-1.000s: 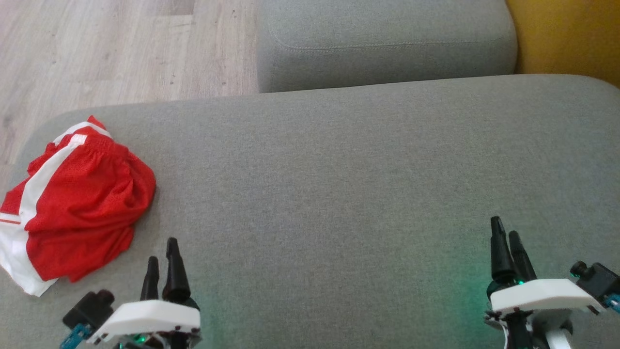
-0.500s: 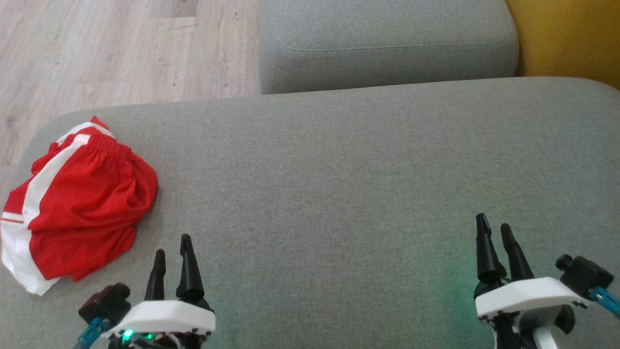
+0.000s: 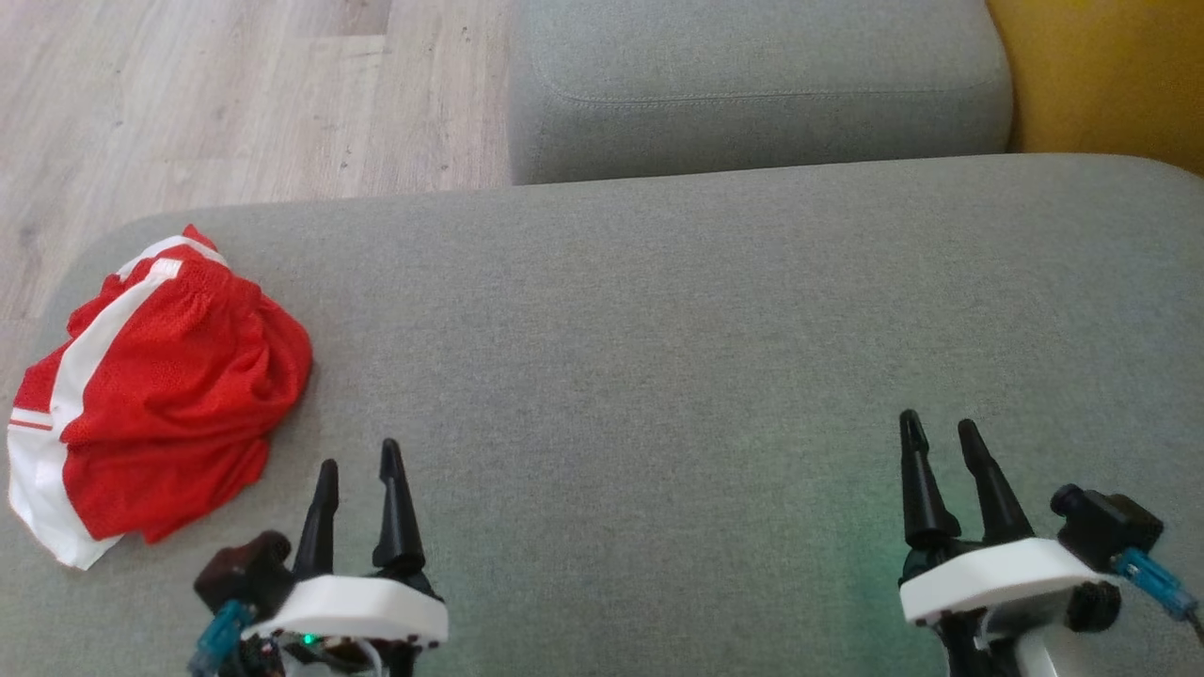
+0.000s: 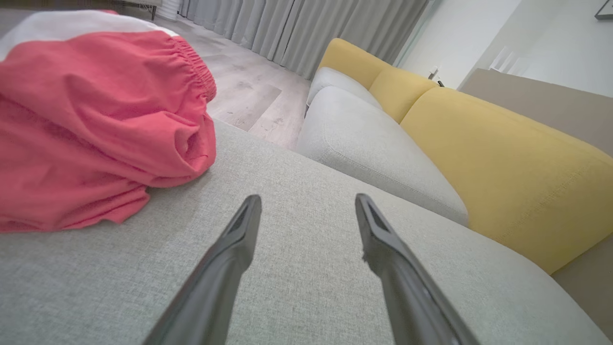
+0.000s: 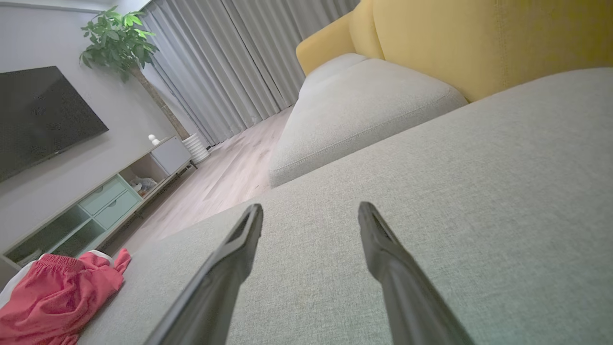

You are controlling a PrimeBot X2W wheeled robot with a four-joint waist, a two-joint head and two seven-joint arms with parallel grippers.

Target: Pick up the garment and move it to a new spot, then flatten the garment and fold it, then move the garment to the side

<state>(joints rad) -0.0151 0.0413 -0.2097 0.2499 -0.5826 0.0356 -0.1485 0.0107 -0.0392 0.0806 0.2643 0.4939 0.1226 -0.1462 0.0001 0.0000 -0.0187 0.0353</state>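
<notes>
You had the red-and-white garment (image 3: 160, 395) lying crumpled at the left edge of the grey sofa cushion (image 3: 658, 329). Your left claw (image 3: 357, 454) hovered near it at the near edge, released and empty. Your right claw (image 3: 936, 420), well apart by the near-right corner, was released too.

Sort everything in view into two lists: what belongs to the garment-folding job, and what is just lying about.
For the job: red shorts; the grey seat cushion they lie on; left gripper and right gripper, both open and empty.

Just about: second grey cushion; yellow backrest; wooden floor; television; potted plant; curtains; low cabinet.
</notes>
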